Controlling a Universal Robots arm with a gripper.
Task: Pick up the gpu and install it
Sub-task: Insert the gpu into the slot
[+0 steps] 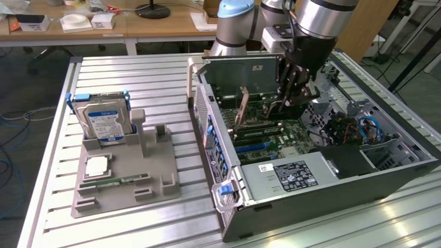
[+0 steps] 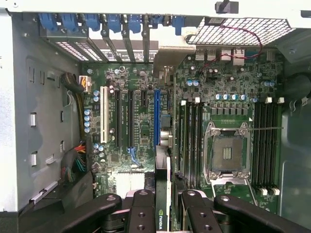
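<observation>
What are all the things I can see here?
gpu: one, black, upright in the gripper over the motherboard
computer case: one, black and grey, open, on the exterior view's right
motherboard: one, green, inside the case
hard drive: one, silver with blue-white label, standing in the holder
holder: one, grey, on the exterior view's left
table: one, silver slats
gripper: one, black, shut on the gpu

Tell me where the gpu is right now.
In the exterior view the gpu stands on edge inside the open computer case, over the motherboard, held by the gripper.
</observation>
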